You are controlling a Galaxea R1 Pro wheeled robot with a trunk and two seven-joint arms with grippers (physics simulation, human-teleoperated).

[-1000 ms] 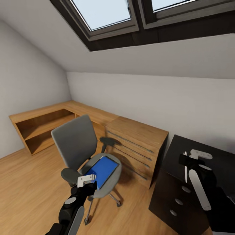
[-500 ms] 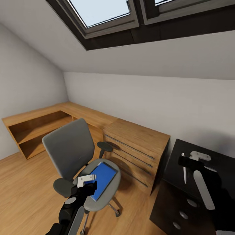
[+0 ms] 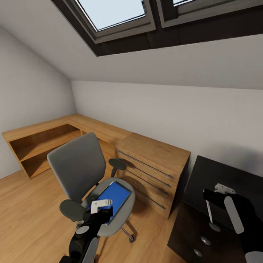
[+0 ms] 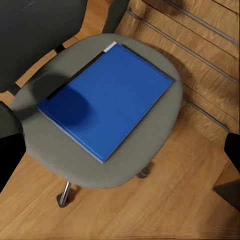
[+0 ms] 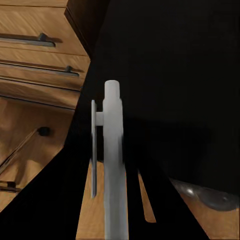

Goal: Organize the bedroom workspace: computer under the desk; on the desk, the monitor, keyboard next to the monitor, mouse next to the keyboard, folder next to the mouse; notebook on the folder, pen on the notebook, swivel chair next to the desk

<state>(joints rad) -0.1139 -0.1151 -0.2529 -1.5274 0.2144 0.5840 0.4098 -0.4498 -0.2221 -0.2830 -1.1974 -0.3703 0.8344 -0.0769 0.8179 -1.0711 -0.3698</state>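
Since half a second ago the room has held its place in your head view, but both arms have dropped: your left hand (image 3: pixel 101 203) now sits lower over the front of the seat, and your right hand (image 3: pixel 222 190) has sunk toward the worktop (image 3: pixel 233 175).

The folder (image 4: pixel 107 105) lies flat on the seat of the swivel chair (image 3: pixel 78 164), apart from the backrest and inside the seat's rim on every side. It sits just beyond and below your left hand, so that arm is plainly the nearer one; the right is well apart, over the black worktop. The folder's long axis runs slantwise across the seat, one corner pointing toward the wooden drawer cabinet (image 3: pixel 153 160) and its pale edge showing at the corner near the backrest. I judge a pick would have to catch an edge, since it lies flush on the padding.

You cannot tell from these pictures whether the left hand is open or closed; its fingers are barely in frame. The right hand grips a thin pale pen (image 5: pixel 113 165), held upright between its fingers above the worktop's edge.

The chair's base is mostly hidden under the seat, and the right end of the worktop is cut off.
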